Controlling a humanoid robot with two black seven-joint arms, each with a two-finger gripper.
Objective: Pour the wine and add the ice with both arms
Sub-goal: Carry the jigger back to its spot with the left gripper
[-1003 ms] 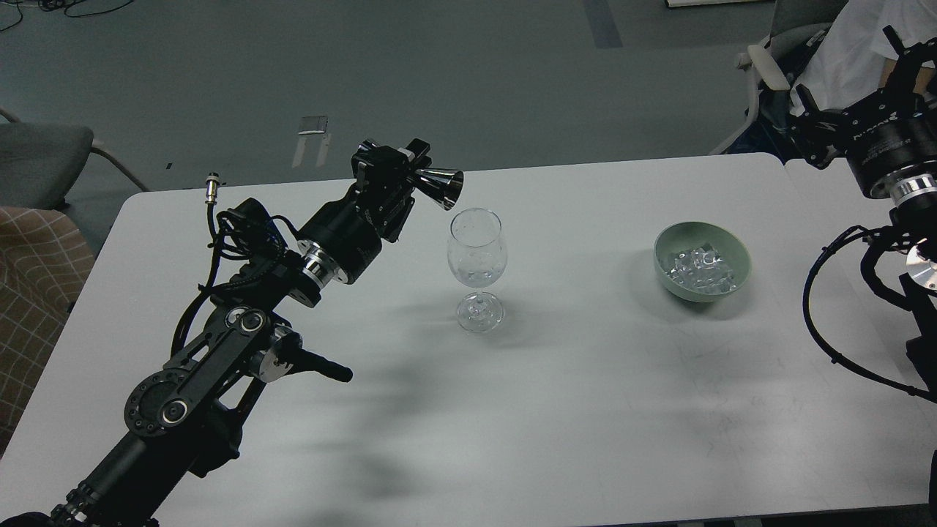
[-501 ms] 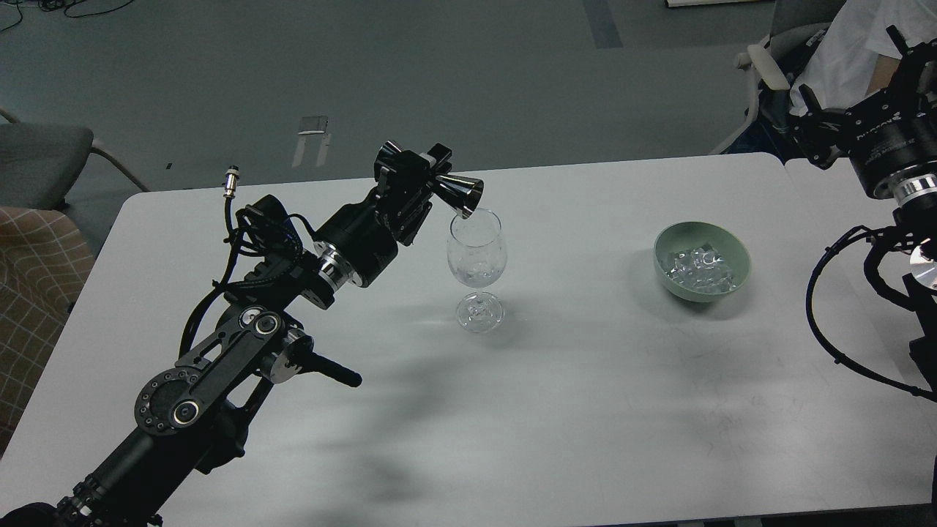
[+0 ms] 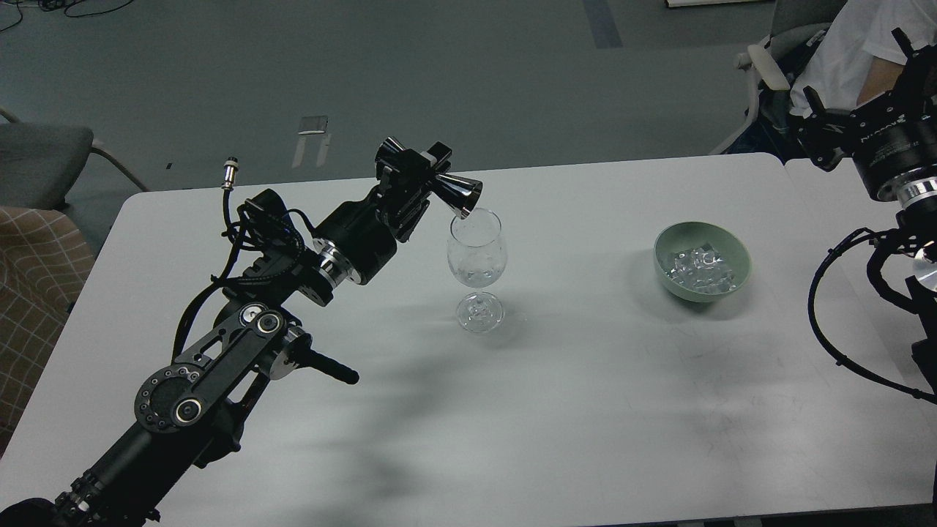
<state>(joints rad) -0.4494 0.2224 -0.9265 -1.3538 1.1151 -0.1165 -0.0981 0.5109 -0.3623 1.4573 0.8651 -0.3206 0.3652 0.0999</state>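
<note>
My left gripper (image 3: 423,174) is shut on a dark metal jigger (image 3: 452,194), tipped sideways with its open mouth at the rim of the clear wine glass (image 3: 476,268). The glass stands upright on the white table (image 3: 556,395), with a little clear content low in its bowl. A pale green bowl (image 3: 701,262) to the right holds several clear ice cubes (image 3: 697,268). My right gripper (image 3: 897,55) is raised at the far right edge, well away from the bowl; its fingers look dark and are spread wide open.
A person in a white shirt (image 3: 842,51) sits on a chair beyond the table's far right corner. A grey chair (image 3: 44,157) and a checked cushion (image 3: 33,293) stand left of the table. My left arm's elbow (image 3: 219,366) hangs over the table's left part.
My left gripper moved right and tipped the jigger down to the glass rim, then nearly held still. The right arm drifted slightly right.
</note>
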